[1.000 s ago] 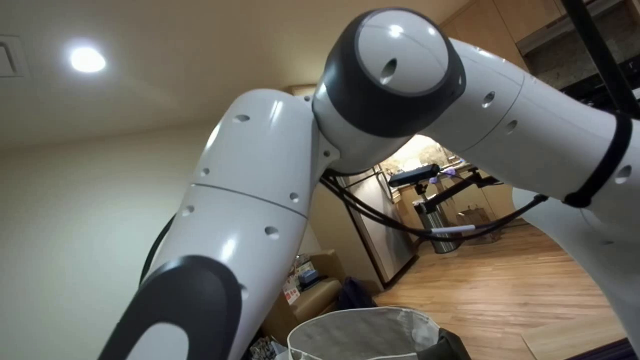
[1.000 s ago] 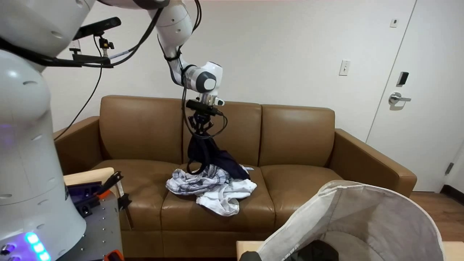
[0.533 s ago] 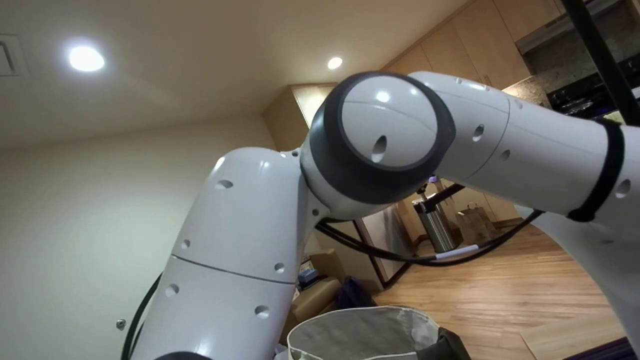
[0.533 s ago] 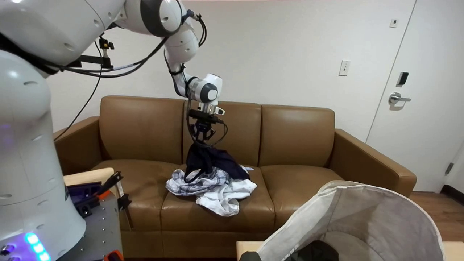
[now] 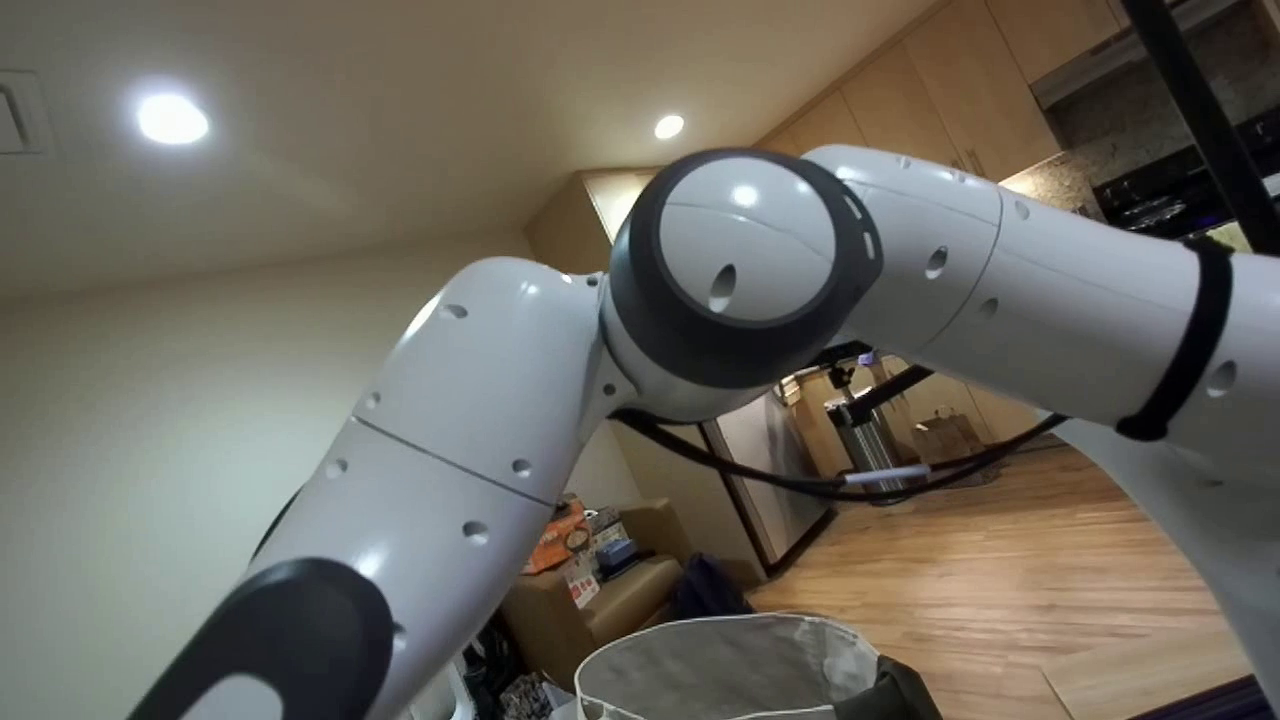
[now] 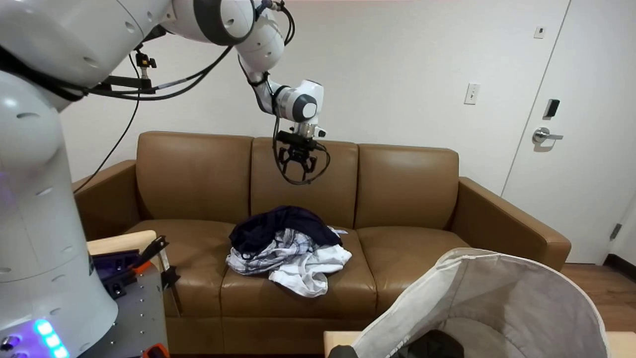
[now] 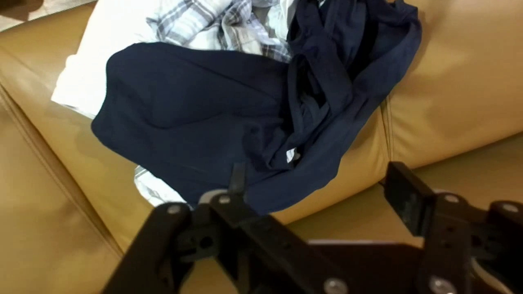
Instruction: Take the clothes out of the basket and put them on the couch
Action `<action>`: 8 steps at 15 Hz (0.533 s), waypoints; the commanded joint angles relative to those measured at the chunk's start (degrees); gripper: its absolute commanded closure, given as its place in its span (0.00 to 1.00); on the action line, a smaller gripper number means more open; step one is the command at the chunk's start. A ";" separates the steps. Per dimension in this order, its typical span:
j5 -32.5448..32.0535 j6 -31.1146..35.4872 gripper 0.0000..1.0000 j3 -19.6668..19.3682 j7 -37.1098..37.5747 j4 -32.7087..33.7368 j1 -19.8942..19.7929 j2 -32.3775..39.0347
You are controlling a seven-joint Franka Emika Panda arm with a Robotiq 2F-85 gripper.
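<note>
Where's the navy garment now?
In an exterior view, the navy garment lies atop a plaid garment on the couch, left of the basket and below the pincer.

the gripper (image 6: 296, 170) had let go of the navy garment (image 6: 288, 221): 0.5 s earlier a peak of that cloth stood pinched up at its tips, and now the jaws stood spread well above it. the gripper had also risen and shifted right in an exterior view. the peak had slumped, and the navy garment lay flatter, covering more of the left part of the plaid garment (image 6: 290, 242). in an exterior view the elbow (image 5: 745, 240) sat lower than 1.0 s before, and a small ceiling light (image 5: 669, 127) had come clear of it; under the forearm (image 5: 470, 380), raised a little in the last 0.5 s, an orange package (image 5: 555, 545) had come into sight.
</note>
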 commanded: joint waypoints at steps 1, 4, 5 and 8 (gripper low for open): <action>0.64 -2.69 0.00 -0.04 2.52 -1.68 -2.59 -6.79; 0.45 -2.76 0.00 -1.70 6.14 -5.76 -4.08 -13.46; 0.55 -3.16 0.00 -2.37 7.90 -7.90 -4.57 -16.06; -0.12 -2.13 0.00 -5.08 12.87 -16.65 -5.93 -24.06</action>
